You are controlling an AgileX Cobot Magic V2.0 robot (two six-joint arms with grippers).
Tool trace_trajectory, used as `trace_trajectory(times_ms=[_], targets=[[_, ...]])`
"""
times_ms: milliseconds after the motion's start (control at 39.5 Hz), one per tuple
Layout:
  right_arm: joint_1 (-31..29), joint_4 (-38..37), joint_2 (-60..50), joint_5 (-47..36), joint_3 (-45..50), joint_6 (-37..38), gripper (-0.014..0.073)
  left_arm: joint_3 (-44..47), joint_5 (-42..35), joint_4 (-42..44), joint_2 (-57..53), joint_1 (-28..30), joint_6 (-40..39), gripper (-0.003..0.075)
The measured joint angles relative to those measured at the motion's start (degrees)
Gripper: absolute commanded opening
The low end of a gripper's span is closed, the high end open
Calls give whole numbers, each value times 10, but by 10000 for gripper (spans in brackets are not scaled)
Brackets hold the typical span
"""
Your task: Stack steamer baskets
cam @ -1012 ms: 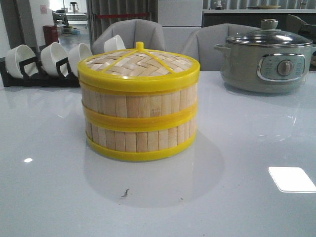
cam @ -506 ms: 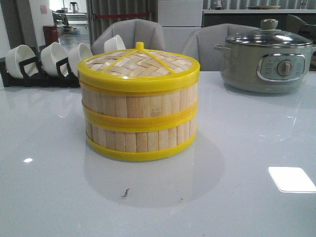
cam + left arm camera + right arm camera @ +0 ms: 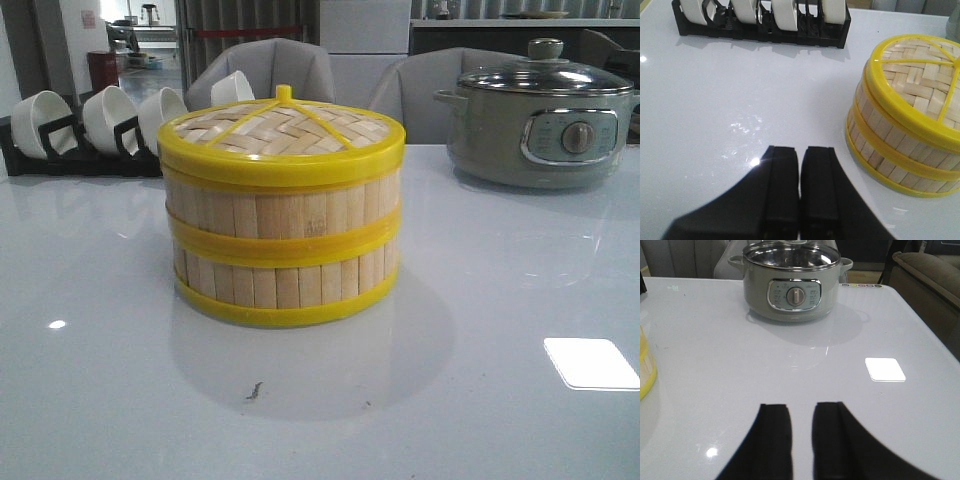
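Steamer baskets (image 3: pixel 282 235) (lidded) on glossy white table (image 3: pixel 480 400)

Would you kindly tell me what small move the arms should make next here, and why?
Probably none beyond keeping both arms back. The steamer baskets already sit as two tiers with the lid on top, rims aligned. The left claw is closed and empty, the right claw slightly open and empty, both clear of the stack.

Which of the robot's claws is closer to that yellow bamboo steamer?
Left. The left gripper sits just beside the steamer stack; the right gripper is farther, with only the stack's edge in its view.
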Motion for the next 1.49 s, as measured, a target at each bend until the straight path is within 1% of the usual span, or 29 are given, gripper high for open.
trace_trajectory(times_ms=[25,76,101,1215,1367,1493], targets=[[0,0,0,0,0,0,9,0,0,0,0,0,0,97],[0,0,0,0,0,0,39,0,0,0,0,0,0,97],[0,0,0,0,0,0,40,0,0,0,0,0,0,97],[0,0,0,0,0,0,40,0,0,0,0,0,0,97],[0,0,0,0,0,0,40,0,-6,38,-1,0,0,97],[0,0,0,0,0,0,40,2,-30,66,-26,0,0,97]])
